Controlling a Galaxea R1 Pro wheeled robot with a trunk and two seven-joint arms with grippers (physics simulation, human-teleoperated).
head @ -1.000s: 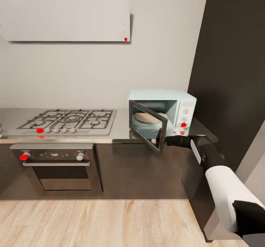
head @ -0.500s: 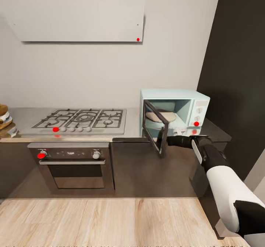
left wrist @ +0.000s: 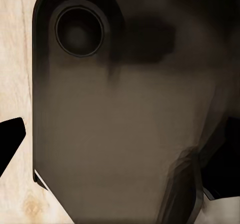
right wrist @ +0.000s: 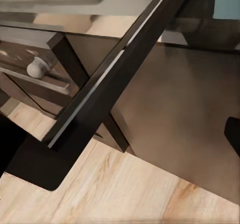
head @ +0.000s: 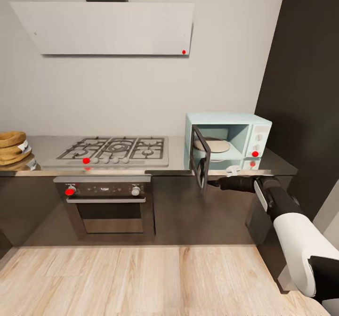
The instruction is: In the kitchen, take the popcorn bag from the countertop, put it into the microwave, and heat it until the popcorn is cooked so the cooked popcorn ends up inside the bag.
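**Microwave Door Open, Right Pincer at Door Edge**

While the microwave (head: 229, 139) stands on the right end of the table (head: 47, 147), its single dark-glass door (head: 200, 158) is swung outward to about a right angle with the cavity front. One round turntable plate (head: 214, 144) lies inside the cavity. No popcorn bag can be made out on the table or in the cavity; one stack of tan bowl-like items (head: 12, 146) sits at the far left edge of the table and cannot be identified further.

The right pincer (head: 213, 182) is extended level toward the lower outer edge of the door, just beside or touching it; contact cannot be confirmed. Its finger spacing cannot be determined from the head view. In the right wrist view the door edge (right wrist: 107, 91) crosses the frame diagonally, with one dark fingertip (right wrist: 233, 134) visible at the side, apart from the door.

The left wrist view shows one dark flat panel (left wrist: 120, 134) with one round recess (left wrist: 79, 30), above wooden floor (left wrist: 15, 59); the left pincer's state cannot be determined.

Further items, counted:
- One gas hob (head: 114, 150) set in the table.
- One built-in oven (head: 109, 203) below it, with two knobs.
- One extractor hood (head: 108, 28) on the wall.
- Two white knobs on the microwave panel (head: 257, 141).
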